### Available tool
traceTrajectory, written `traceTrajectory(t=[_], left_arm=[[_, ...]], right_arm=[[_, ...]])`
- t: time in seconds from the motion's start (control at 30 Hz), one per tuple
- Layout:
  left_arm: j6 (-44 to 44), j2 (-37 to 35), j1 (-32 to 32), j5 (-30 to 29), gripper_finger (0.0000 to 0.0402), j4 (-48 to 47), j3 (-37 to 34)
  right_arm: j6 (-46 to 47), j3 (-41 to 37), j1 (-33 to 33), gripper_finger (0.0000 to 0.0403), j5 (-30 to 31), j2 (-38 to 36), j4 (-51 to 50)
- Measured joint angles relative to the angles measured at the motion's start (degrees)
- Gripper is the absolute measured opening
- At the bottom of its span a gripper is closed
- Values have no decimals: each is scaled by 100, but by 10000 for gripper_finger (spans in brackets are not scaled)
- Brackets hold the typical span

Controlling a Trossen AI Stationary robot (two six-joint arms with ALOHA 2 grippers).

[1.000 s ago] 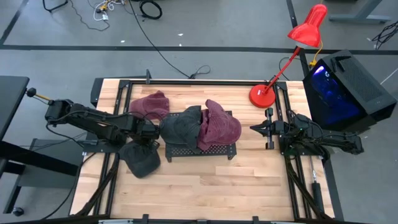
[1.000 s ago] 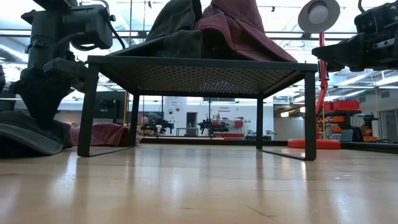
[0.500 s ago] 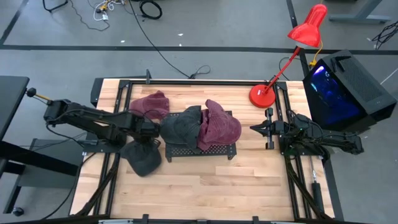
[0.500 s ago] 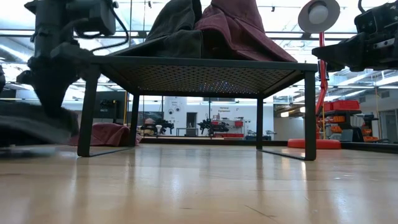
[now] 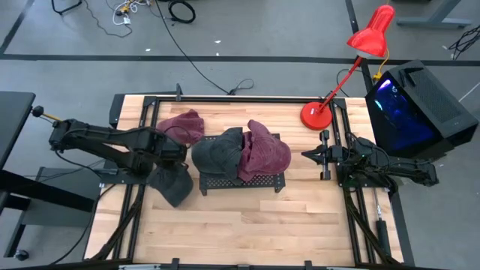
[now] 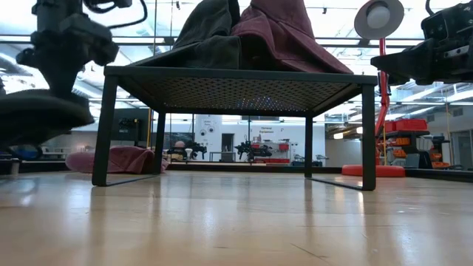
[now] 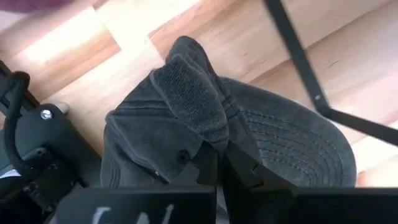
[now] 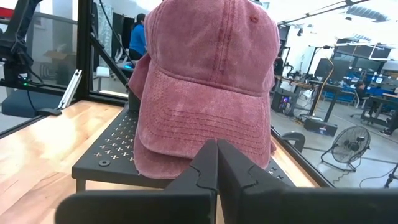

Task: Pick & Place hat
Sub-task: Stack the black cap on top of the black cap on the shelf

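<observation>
A dark grey cap [image 5: 172,184] hangs from my left gripper [image 5: 173,160] by the rack's left end; the low view shows this cap [image 6: 35,118] above the table. My left gripper [image 7: 221,155] is shut on it. A black mesh rack [image 5: 241,182] stands mid-table and carries another grey cap [image 5: 217,150] and a maroon cap [image 5: 266,151]. A third, maroon cap [image 5: 182,126] lies on the table behind the left arm. My right gripper [image 5: 307,155] waits shut, right of the rack, facing the maroon cap [image 8: 211,93]. My left gripper pinches the dark cap's crown [image 7: 211,134] between its two fingers [image 7: 244,169], beside where the brim [image 7: 298,149] begins, coming from above and pointing down. The cap hangs below the fingers, lifted clear of the table, brim sagging outward.
A red desk lamp [image 5: 317,114] stands on the table's far right corner. A black box with a blue glow [image 5: 416,109] sits off the right edge. Bare wood [image 5: 247,225] lies between the rack and the near edge. The rack's legs [image 6: 103,125] stand close to the hanging cap.
My left gripper has risen and drawn slightly toward the table's left edge, still shut on the dark cap. The cap, which lay on the table beside the rack's left leg, now hangs clear of the wood. My right arm has kept still.
</observation>
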Motion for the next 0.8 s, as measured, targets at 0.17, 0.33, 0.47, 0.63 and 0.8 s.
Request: traceTrajectory(t=[0.17, 0.33, 0.47, 0.63, 0.8], left_arm=[[-25, 3, -27, -110, 5, -407, 374], [-101, 4, -28, -305, 5, -916, 777], [-103, 4, -28, -460, 5, -1176, 1095], [-101, 4, -28, -709, 5, -1420, 1450], [-101, 4, -28, -990, 5, -1731, 1783]], right_arm=[[1, 0, 0, 4, -1, 0, 2], [2, 0, 0, 4, 0, 0, -1], [0, 0, 2, 4, -1, 0, 0], [-1, 0, -1, 4, 1, 0, 0], [1, 0, 0, 4, 0, 0, 0]])
